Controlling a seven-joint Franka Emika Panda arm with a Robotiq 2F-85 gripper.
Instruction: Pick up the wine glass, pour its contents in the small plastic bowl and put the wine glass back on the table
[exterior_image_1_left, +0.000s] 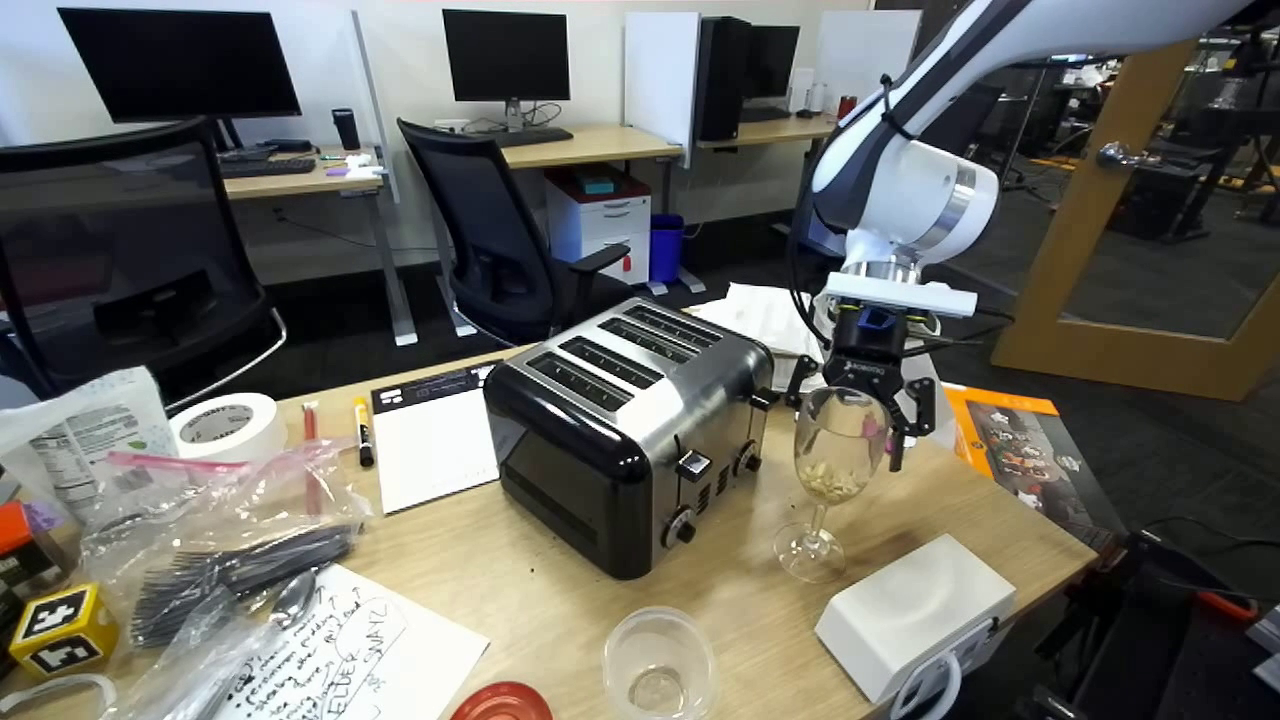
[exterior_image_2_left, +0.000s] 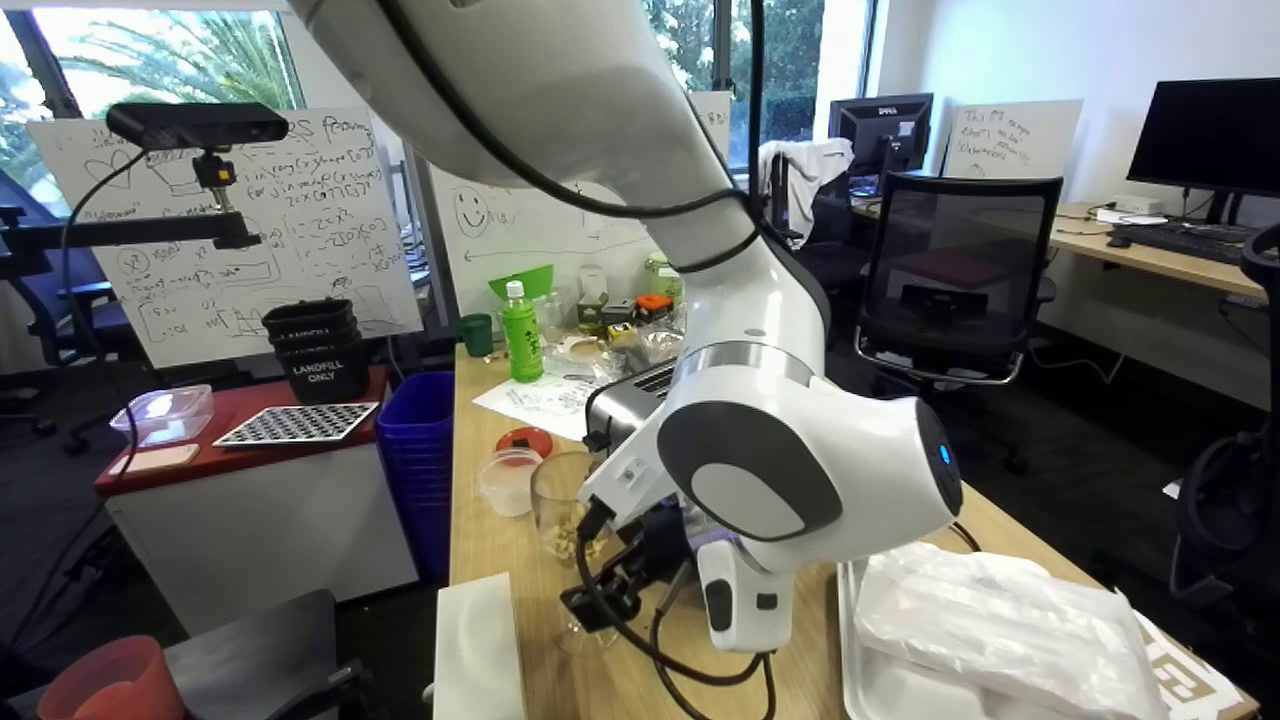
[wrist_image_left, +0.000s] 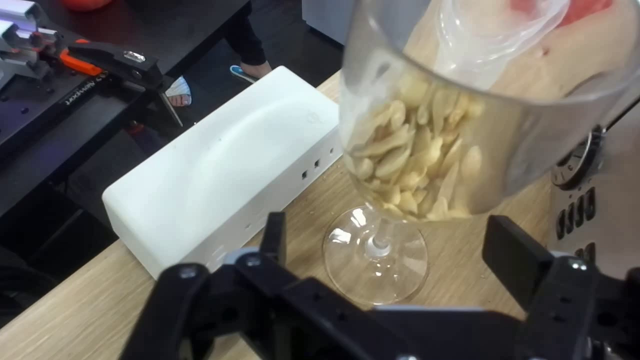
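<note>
The wine glass (exterior_image_1_left: 832, 484) stands upright on the table, part filled with pale nut-like pieces. It also shows in an exterior view (exterior_image_2_left: 562, 520), partly behind the arm, and large in the wrist view (wrist_image_left: 415, 165). My gripper (exterior_image_1_left: 846, 428) is open and empty, close in front of the glass in that exterior view. In the wrist view its fingers (wrist_image_left: 392, 247) are spread wide, with the glass's foot showing between them; no contact shows. The small clear plastic bowl (exterior_image_1_left: 658, 662) stands nearby on the table; it shows in an exterior view (exterior_image_2_left: 508, 488) and behind the glass (wrist_image_left: 487, 42).
A black and steel toaster (exterior_image_1_left: 610, 440) stands close beside the glass. A white box (exterior_image_1_left: 918, 612) lies on its other side, at the table edge. A red lid (exterior_image_1_left: 502, 703) lies near the bowl. Paper, bags and a brush (exterior_image_1_left: 240, 575) lie further off.
</note>
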